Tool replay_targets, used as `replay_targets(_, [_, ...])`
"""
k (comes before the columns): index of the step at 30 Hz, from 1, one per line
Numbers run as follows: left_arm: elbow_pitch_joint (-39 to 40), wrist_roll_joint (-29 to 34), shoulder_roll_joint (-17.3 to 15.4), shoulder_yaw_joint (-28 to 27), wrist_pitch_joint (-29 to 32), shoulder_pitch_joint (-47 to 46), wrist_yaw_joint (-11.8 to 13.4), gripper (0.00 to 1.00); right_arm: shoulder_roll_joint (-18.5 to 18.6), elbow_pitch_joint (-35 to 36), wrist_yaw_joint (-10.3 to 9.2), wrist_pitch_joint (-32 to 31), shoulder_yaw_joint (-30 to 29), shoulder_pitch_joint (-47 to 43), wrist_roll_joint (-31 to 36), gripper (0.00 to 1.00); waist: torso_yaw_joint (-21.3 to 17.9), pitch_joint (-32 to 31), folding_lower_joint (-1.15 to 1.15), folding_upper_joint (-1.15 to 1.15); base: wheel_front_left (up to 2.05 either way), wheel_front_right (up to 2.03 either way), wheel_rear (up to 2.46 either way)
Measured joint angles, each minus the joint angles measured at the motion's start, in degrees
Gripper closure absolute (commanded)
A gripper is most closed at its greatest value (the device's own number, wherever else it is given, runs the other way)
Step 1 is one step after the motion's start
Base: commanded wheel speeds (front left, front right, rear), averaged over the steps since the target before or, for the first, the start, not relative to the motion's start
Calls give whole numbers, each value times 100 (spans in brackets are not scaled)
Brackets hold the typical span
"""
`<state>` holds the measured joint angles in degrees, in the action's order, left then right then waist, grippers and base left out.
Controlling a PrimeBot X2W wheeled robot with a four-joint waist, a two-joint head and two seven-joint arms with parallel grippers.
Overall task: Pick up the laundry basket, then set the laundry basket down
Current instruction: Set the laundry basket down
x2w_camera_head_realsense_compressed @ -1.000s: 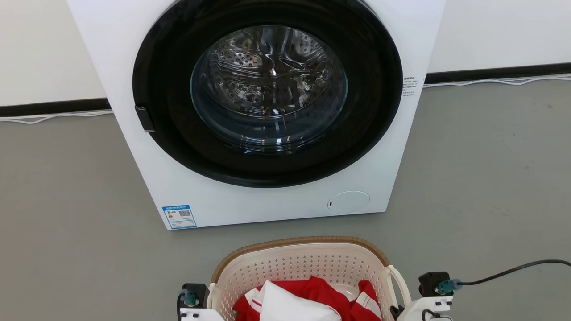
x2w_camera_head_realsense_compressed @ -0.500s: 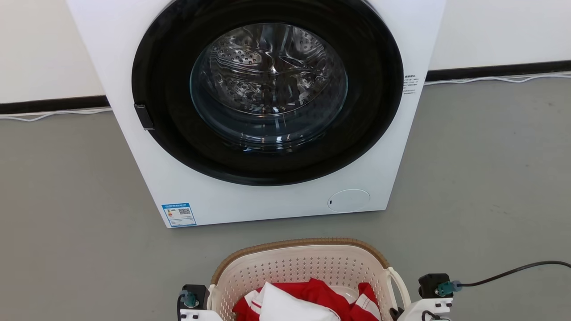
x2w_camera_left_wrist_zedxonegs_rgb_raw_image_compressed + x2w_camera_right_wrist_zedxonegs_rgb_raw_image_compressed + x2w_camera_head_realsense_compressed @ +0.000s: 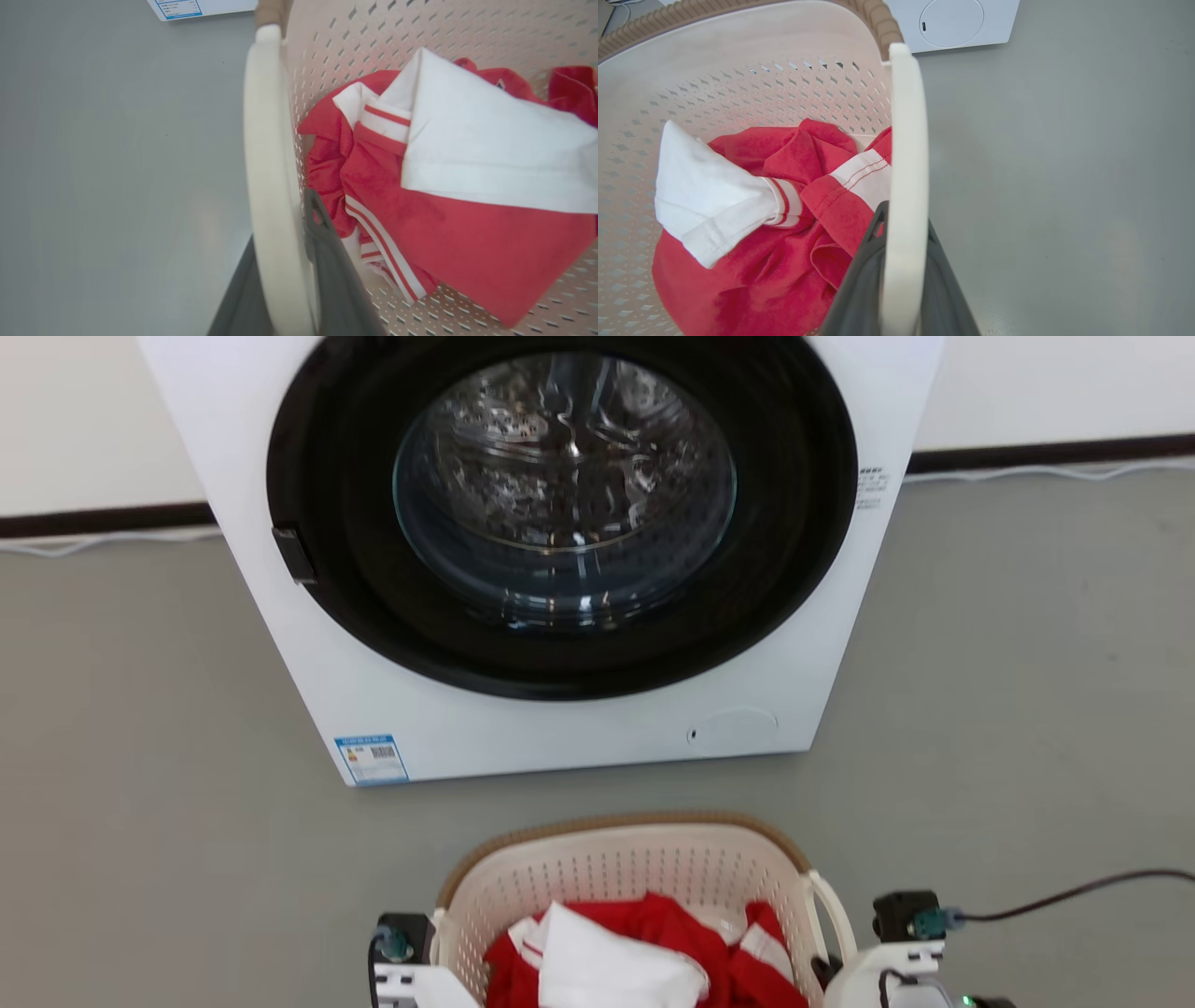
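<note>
The laundry basket (image 3: pixel 616 829), cream perforated plastic with a brown woven rim, sits at the bottom centre of the head view, in front of the washer. It holds red and white clothes (image 3: pixel 644 957). My left gripper (image 3: pixel 282 224) is shut on the basket's left white loop handle (image 3: pixel 264 140), one dark finger on each side of it. My right gripper (image 3: pixel 903 219) is shut the same way on the right handle (image 3: pixel 906 140). Both wrists flank the basket low in the head view. Whether the basket's bottom touches the floor is hidden.
A white front-loading washer (image 3: pixel 373 691) with a closed black-ringed glass door (image 3: pixel 560 495) stands just beyond the basket. Grey floor (image 3: pixel 1027 709) spreads to both sides. A black cable (image 3: pixel 1074 891) runs off right from my right wrist. A wall with dark skirting lies behind.
The head camera has moved: the picture has shifted and blurred, and the washer sits higher and larger in frame. Both grippers keep their hold on the handles.
</note>
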<state>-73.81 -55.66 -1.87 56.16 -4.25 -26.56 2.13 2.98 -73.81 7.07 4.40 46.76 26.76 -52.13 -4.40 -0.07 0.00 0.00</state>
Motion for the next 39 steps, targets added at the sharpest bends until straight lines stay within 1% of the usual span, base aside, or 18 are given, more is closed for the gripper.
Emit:
replay_targets(5, [-8, -25, -13, 15, -63, -253, 104, 100, 18, 63, 0, 176, 97, 245, -45, 100, -13, 284, 0, 0, 0, 0, 0])
replay_targets(9, [-10, -29, -14, 13, -197, -634, 193, 100, 27, 71, -1, 434, 170, 563, -35, 100, -12, 665, 0, 0, 0, 0, 0])
replay_targets(10, [-10, -27, -13, 13, -230, -743, 223, 100, 34, 76, -1, 498, 178, 672, -34, 100, -11, 776, 0, 0, 0, 0, 0])
replay_targets(11, [-5, -27, -13, 12, -267, -980, 316, 100, 44, 78, -1, 609, 181, 894, -34, 100, -7, 1015, 0, 0, 0, 0, 0])
replay_targets(15, [36, -27, -18, -19, -388, -1400, 455, 100, 62, 67, -2, 804, 196, 1296, 35, 100, 14, 1522, 0, 0, 0, 0, 0])
replay_targets(21, [153, -26, -26, -26, -527, -1891, 654, 100, 92, -22, -2, 924, 47, 1829, 191, 100, 68, 2292, 0, 0, 0, 0, 0])
replay_targets(26, [275, -23, -36, -59, -746, -2273, 822, 100, 113, -62, -2, 924, -416, 2362, 637, 100, 121, 2899, 0, 0, 0, 0, 0])
replay_targets(30, [345, 79, -194, -122, -981, -2479, 736, 100, 105, -14, -1, 939, -866, 2665, 1102, 100, 147, 3364, 0, 0, 0, 0, 0])
replay_targets(34, [420, 166, -236, -241, -998, -2694, 735, 100, 115, 187, -1, 940, -1393, 2742, 1617, 100, 173, 3771, 0, 0, 0, 0, 0])
replay_targets(38, [758, 408, -367, -441, -998, -2842, 755, 100, 174, 454, -1, 967, -1963, 2741, 2115, 100, 196, 4114, 0, 0, 0, 0, 0])
replay_targets(39, [842, 486, -398, -497, -998, -2859, 792, 100, 177, 523, -1, 973, -2105, 2740, 2256, 100, 198, 4192, 0, 0, 0, 0, 0])
